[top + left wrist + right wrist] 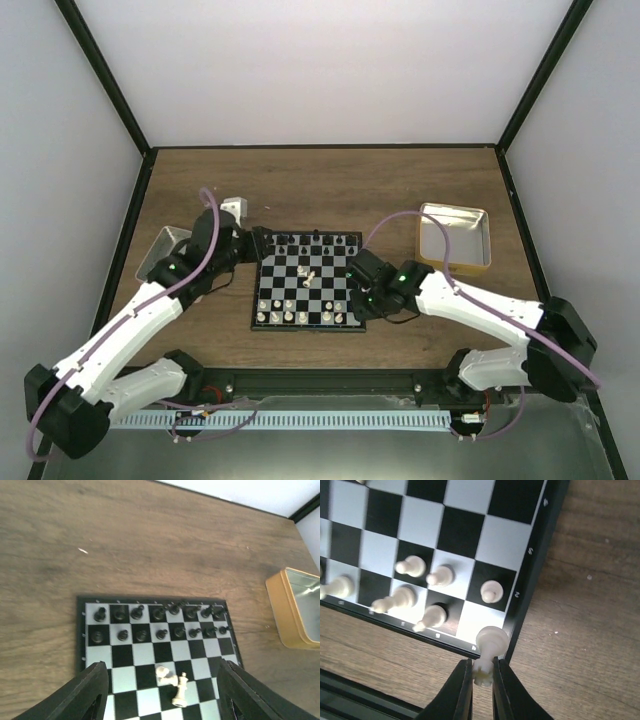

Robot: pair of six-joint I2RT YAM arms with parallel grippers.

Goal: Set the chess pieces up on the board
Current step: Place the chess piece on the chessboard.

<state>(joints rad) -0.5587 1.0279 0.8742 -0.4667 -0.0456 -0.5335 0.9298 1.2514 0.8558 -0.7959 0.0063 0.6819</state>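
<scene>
I see the board [285, 284] lying on the wooden tabletop [330, 190] between the two arms; the black pieces [160, 622] fill its two far rows; several cream-white pieces [440, 575] stand on the near rows at the right-hand end. On my left wrist view the left fingers [162, 680] are spread wide above the middle of the board with nothing between them; just below them two loose white pieces [172, 685] sit touching on the centre squares, and at least one is tipped over. The right fingers [482, 680] are closed around the corner piece [491, 640], a cream-white one whose base rests on the near right corner square. The gold-rimmed tin [487, 245] sits right of the board, apart from it.
</scene>
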